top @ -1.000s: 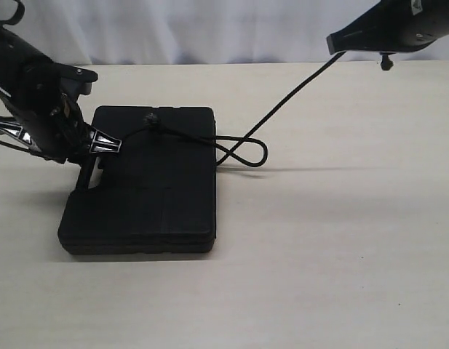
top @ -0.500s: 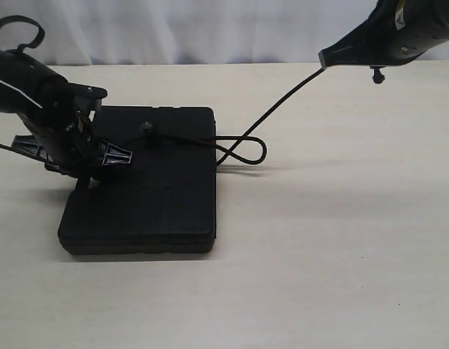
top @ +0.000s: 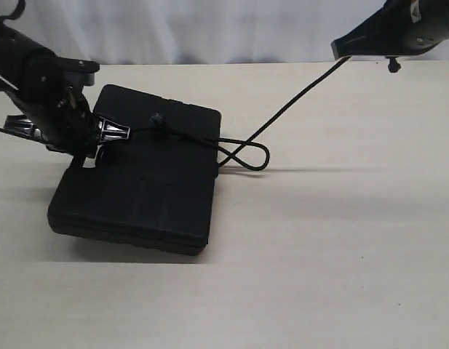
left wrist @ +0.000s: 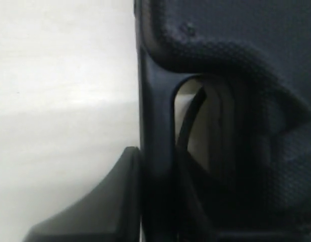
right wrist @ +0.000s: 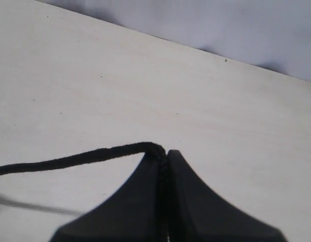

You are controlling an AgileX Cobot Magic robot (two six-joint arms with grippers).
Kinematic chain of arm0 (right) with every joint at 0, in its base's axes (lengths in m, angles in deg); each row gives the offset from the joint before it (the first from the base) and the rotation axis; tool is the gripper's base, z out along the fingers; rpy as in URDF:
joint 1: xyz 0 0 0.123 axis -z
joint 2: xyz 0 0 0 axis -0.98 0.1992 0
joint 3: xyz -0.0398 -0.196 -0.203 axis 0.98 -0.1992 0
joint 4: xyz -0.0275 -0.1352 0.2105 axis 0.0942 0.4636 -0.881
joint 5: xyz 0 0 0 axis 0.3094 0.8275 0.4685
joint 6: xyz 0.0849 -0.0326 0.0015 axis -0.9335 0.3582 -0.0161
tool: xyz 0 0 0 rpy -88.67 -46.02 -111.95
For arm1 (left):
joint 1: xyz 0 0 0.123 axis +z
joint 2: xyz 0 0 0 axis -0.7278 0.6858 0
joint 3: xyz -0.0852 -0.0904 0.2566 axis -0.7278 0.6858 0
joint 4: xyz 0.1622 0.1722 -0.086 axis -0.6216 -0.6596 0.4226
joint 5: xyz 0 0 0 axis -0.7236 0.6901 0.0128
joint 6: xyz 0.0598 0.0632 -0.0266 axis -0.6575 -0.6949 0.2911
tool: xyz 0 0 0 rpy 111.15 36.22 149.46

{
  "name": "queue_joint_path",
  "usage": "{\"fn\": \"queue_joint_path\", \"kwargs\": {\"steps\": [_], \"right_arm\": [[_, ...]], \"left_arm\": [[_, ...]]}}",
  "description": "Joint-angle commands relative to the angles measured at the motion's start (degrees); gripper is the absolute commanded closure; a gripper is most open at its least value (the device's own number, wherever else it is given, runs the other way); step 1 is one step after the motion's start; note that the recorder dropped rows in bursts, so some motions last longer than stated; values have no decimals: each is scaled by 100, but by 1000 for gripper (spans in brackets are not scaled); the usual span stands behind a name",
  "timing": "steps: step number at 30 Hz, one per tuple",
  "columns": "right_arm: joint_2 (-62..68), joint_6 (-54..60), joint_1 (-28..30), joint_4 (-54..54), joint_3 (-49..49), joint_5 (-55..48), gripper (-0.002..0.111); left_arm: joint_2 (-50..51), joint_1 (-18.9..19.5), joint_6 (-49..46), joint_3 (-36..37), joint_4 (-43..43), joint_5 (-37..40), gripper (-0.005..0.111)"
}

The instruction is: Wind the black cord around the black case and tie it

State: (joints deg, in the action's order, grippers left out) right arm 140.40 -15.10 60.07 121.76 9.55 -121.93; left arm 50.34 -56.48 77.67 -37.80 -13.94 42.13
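Note:
The black case (top: 144,189) lies left of centre on the table, its far left end raised. My left gripper (top: 88,154) is shut on the bar of its handle slot. In the left wrist view one finger (left wrist: 112,196) presses against that bar (left wrist: 155,111) beside the textured lid (left wrist: 231,45). The black cord (top: 282,113) runs from a knot (top: 157,120) on the lid, over the right edge, through a loop (top: 246,156) on the table, then taut up to my right gripper (top: 342,49). The right gripper (right wrist: 164,154) is shut on the cord (right wrist: 69,161), high above the table.
The pale wooden table (top: 340,247) stretches right of and in front of the case. A white curtain (top: 209,29) hangs along the back edge. A thin dark strand (left wrist: 188,126) shows through the handle slot; I cannot tell what it is.
The left gripper has lifted and turned the case, so its far left corner sits higher and the case is skewed. The right gripper has shifted slightly right, and the cord is still taut.

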Motion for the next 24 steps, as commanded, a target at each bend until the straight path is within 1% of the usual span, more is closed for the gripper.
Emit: {"fn": "queue_joint_path", "kwargs": {"steps": [1,2,4,6,8,9,13,15,17,20,24], "right_arm": [[-279,-1458,83,1506,-641,151,104],[-372,-1985,239,1801,-853,162,104],[-420,-2259,624,1791,-1075,139,104],[-420,-2683,1064,1780,-1336,242,104],[-420,-3106,1547,1780,-1690,755,104],[-420,-3314,1785,1780,-1827,1012,104],[-420,-3569,2390,1780,-2158,1736,104],[-420,-3695,2633,1780,-2226,1836,104],[-420,-3782,2874,1780,-2275,1871,104],[-407,-3865,3218,1780,-2350,1989,104],[-289,-3937,3503,1780,-2400,2111,104]], "left_arm": [[-463,473,-471,-76,473,309,107],[-542,698,-829,-54,886,365,107],[-556,991,-1394,-54,1475,497,107],[-556,1239,-1769,-54,1890,567,107],[-556,1470,-2324,-54,2472,646,107],[-556,1607,-2658,-54,2937,717,107],[-556,1954,-3709,-54,4084,857,107],[-556,2150,-4081,-54,4537,944,107],[-556,2336,-4209,-54,4728,1000,107],[-556,2577,-4251,-54,4728,1000,107],[-556,2831,-4298,-54,4694,932,107]]}}
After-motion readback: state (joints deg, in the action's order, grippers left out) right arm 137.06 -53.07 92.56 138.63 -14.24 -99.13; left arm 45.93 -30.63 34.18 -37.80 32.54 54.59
